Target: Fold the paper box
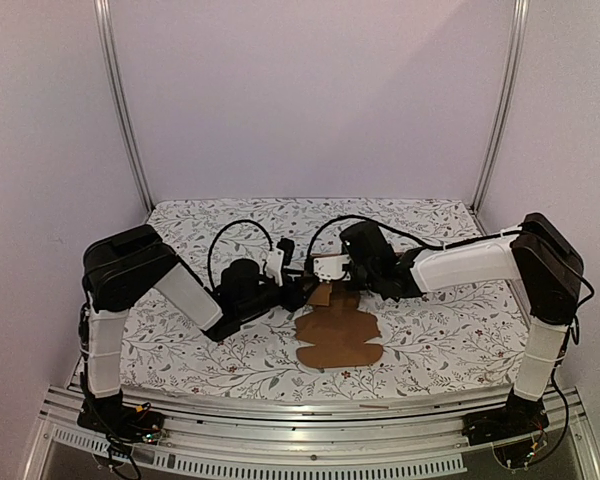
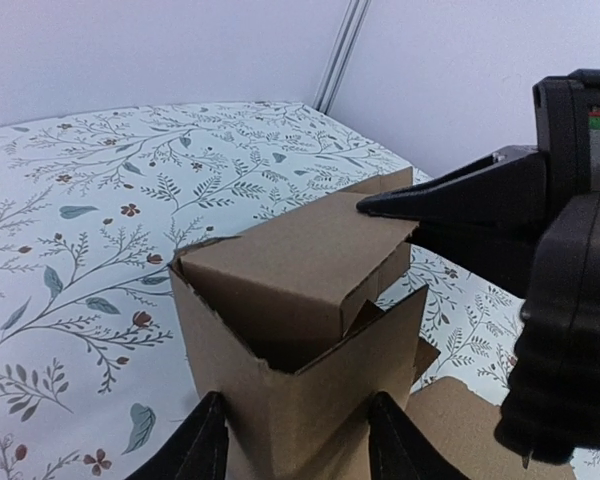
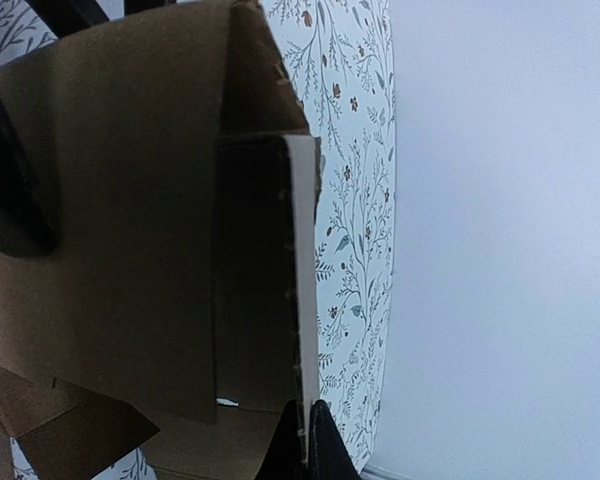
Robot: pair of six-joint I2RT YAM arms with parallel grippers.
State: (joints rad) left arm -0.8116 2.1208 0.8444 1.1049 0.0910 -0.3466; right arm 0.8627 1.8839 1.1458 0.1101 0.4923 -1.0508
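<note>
Paper box (image 1: 337, 338), plain brown kraft cardboard, die-cut and unprinted: it is found at the middle of the table, toward the near edge. Its unfolded panels lie flat on the cloth. The far portion is raised into a small squarish carton between the two grippers.

In the left wrist view the carton's front wall stands upright. Its cut upper edge is slightly ragged, and one top flap is folded inward at a slope over the open cavity.

Left gripper (image 2: 300, 420): black fingers (image 2: 205, 440) are spread to about the carton's width. They are laid against its lower front, with cardboard held between them.

Right gripper (image 2: 375, 207): fingers are pressed together into one black wedge, with the tip set on the far corner of the sloped flap. In the right wrist view a pale cut edge of cardboard runs straight down to the fingertips (image 3: 308, 445). Whether any cardboard is nipped between them cannot be told.

Open room: bare cloth is seen to the left and right of the paper box and behind the grippers up to the back wall. The arms' elbows stand well apart, one near each side wall.

Surface: white cloth printed with grey-green sprigs and small red flowers (image 1: 430, 340), covering the whole tabletop.

Room: plain pale walls (image 1: 310, 100) on three sides. Slanted aluminium posts (image 1: 120, 100) are noted in the back corners, and a metal rail (image 1: 300, 405) along the near edge.
</note>
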